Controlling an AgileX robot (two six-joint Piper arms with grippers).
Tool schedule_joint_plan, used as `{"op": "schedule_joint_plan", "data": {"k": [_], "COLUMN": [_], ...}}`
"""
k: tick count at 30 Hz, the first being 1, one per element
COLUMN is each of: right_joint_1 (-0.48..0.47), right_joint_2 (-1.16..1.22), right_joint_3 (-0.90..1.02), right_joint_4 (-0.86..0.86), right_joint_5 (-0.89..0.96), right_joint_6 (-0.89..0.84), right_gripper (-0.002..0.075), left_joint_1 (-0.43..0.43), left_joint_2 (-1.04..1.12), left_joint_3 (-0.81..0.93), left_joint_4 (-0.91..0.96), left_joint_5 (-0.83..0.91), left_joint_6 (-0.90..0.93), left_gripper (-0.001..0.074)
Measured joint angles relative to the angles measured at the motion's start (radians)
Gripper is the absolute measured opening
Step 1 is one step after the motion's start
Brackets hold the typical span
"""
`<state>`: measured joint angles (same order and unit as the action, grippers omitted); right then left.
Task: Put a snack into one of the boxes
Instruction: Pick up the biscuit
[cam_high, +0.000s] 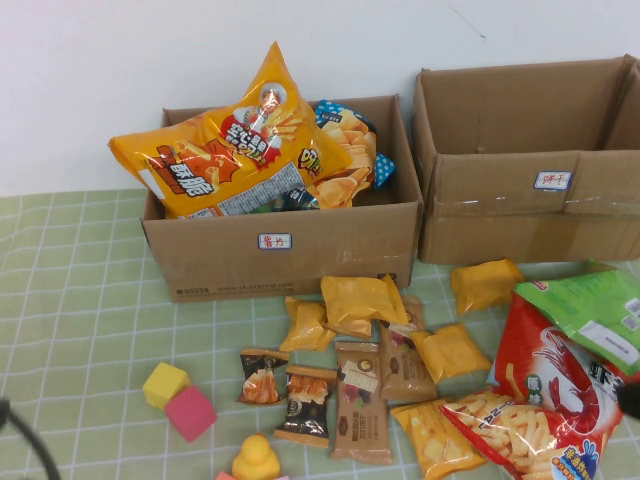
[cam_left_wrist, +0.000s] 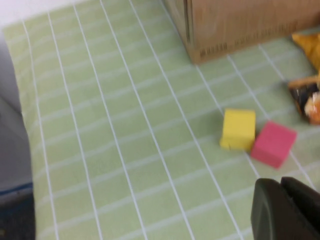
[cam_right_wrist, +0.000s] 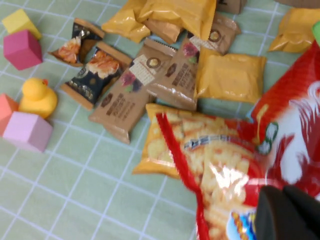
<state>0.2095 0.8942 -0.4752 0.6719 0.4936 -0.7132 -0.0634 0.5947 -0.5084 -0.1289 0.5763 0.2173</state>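
Note:
Two brown cardboard boxes stand at the back of the table. The left box (cam_high: 290, 255) is piled with big snack bags; the right box (cam_high: 530, 215) shows only its bare inside. Loose snacks lie in front: small yellow packets (cam_high: 362, 300), brown packets (cam_high: 360, 415), a large red shrimp-chip bag (cam_high: 545, 400) and a green bag (cam_high: 600, 315). My right gripper (cam_right_wrist: 284, 190) is shut, holds nothing, and hangs over the red bag (cam_right_wrist: 225, 165). My left gripper (cam_left_wrist: 280, 182) is shut and empty above the green cloth, near the pink cube (cam_left_wrist: 273, 144).
A yellow cube (cam_high: 164, 384), a pink cube (cam_high: 190, 413) and a yellow rubber duck (cam_high: 256, 460) sit at the front left. More blocks (cam_right_wrist: 25, 131) lie beside the duck (cam_right_wrist: 37, 96). The left box's corner (cam_left_wrist: 200, 47) is ahead of the left gripper.

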Motion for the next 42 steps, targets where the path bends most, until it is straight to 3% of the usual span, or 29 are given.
{"op": "schedule_joint_plan", "data": {"k": [5, 11, 15, 19, 24, 32, 42], "right_joint_1": [0.0, 0.039, 0.109, 0.17, 0.198, 0.199, 0.199], "right_joint_2": [0.205, 0.468, 0.631, 0.783, 0.914, 1.054, 1.138], "right_joint_3": [-0.169, -0.393, -0.506, -0.593, -0.672, -0.746, -0.764], "right_joint_4": [0.017, 0.035, -0.034, -0.125, -0.157, -0.276, -0.286], "right_joint_5": [0.011, 0.027, 0.03, 0.026, -0.001, -0.001, 0.013], "right_joint_6": [-0.004, -0.004, -0.004, 0.012, 0.048, 0.162, 0.192], "right_gripper": [0.0017, 0.0129, 0.0229, 0.0392, 0.0538, 0.0571, 0.0573], "left_joint_1": [0.0, 0.0, 0.0, 0.0, 0.0, 0.0, 0.0], "left_joint_2": [-0.105, -0.142, -0.142, -0.142, -0.142, -0.142, -0.142], "left_joint_3": [0.103, 0.133, 0.159, 0.172, 0.179, 0.179, 0.179], "left_joint_4": [-0.005, -0.015, -0.055, -0.082, -0.091, -0.095, -0.095], "left_joint_5": [-0.006, -0.065, -0.126, -0.157, -0.166, -0.198, -0.218], "left_joint_6": [0.0, -0.018, -0.032, -0.034, -0.042, -0.05, -0.047], "left_gripper": [-0.0001, -0.0001, -0.0001, -0.0001, -0.0001, -0.0001, -0.0001]}}
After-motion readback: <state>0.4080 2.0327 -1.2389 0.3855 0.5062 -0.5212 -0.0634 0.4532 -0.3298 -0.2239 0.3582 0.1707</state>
